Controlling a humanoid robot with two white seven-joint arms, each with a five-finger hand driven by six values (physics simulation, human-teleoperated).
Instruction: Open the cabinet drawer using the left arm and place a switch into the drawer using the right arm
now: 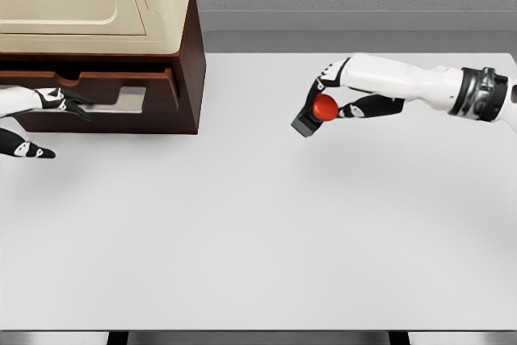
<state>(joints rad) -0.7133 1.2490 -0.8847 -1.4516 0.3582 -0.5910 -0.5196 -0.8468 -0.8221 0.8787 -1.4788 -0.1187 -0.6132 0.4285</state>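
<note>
Head view of the table [258, 232], seen as by a bystander at the robot's shoulder. The right robot hand [335, 98] grasps the switch [317, 113], a small dark block with a red round button, between thumb and curled fingers; the switch hangs clear of the table surface, tilted, its dark base pointing down and toward the picture's left. The brown cabinet [187, 62] stands at the far left corner, and its drawer [97, 90] lies well apart from the switch, directly to the left of the right robot hand and at about the same depth. The drawer front with its pale protruding handle [125, 98] appears only slightly drawn out, if at all; no open cavity shows from above. The left robot hand [60, 101] reaches in from the left edge with fingertips at the handle, though whether they grip it cannot be told; a second dark fingertip shows lower at the edge. Judged from this layout, the transfer is a leftward carry across bare table, and it depends on the drawer being pulled out toward the viewer first.
</note>
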